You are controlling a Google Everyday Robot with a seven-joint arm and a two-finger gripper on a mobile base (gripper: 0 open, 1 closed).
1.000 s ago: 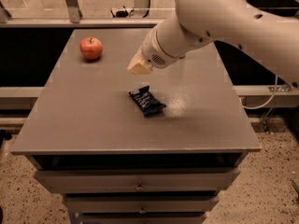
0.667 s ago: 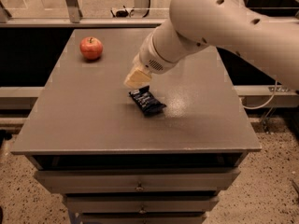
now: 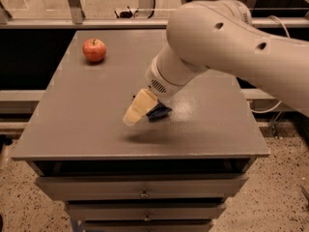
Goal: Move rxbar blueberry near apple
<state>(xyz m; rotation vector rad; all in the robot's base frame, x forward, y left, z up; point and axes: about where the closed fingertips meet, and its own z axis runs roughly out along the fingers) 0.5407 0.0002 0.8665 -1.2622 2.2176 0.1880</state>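
Tool [image 3: 135, 112] now lower, at rxbar blueberry [image 3: 160, 112]

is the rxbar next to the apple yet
No, the apple sits at the far-left corner of the table while the rxbar is mid-table by the gripper.

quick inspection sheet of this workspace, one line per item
surface: grey table top over drawers, some glare right of centre
job's things: apple at the far left corner; rxbar blueberry near the middle, mostly hidden by the gripper, well apart from the apple
clutter: nothing seen
grippers: gripper low over the table's middle, at the bar; contact cannot be told
cables: thin cable beyond the table's right edge
surroundings: speckled floor, metal rail behind
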